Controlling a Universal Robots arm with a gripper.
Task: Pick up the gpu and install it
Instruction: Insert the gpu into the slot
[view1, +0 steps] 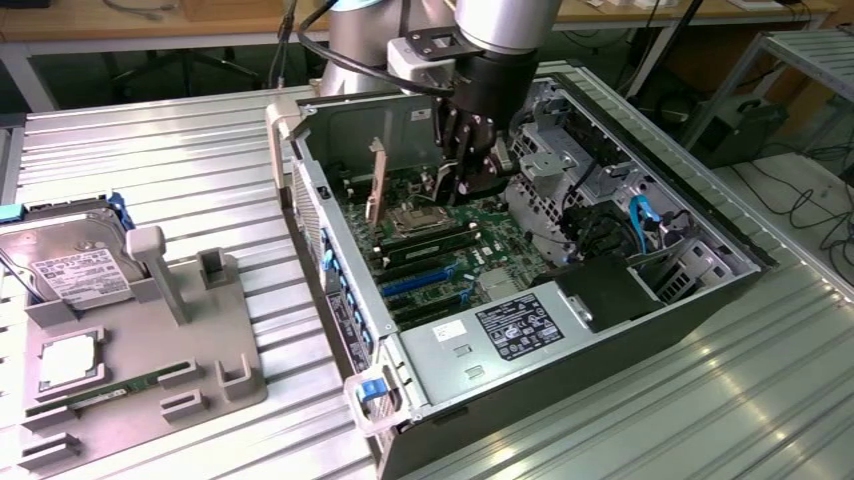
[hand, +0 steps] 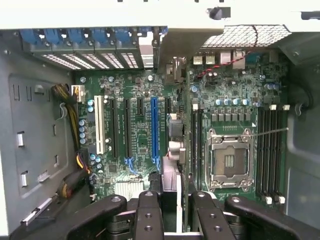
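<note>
My gripper (view1: 465, 185) reaches down into the open computer case (view1: 334, 300), just above the motherboard (view1: 461, 245). In the wrist view the gripper (hand: 174, 212) is shut on the gpu (hand: 170, 187). The gpu shows edge-on as a thin black and white card running from the fingers (hand: 148, 212) toward the case's rear slot openings. It hangs over the strip of board between the blue expansion slot (hand: 154, 125) and the empty processor socket (hand: 227, 160). Whether its lower edge touches a slot is hidden. In the exterior view a narrow brownish-orange upright strip (view1: 379, 170) stands left of the fingers.
A grey fixture plate (view1: 174, 340) at the exterior view's left carries a silver hard drive (view1: 80, 265), a processor (view1: 67, 360) and a green memory stick (view1: 114, 392). Inside the case are drive cages (view1: 567, 165), cables (view1: 641, 225) and the power supply (view1: 514, 330).
</note>
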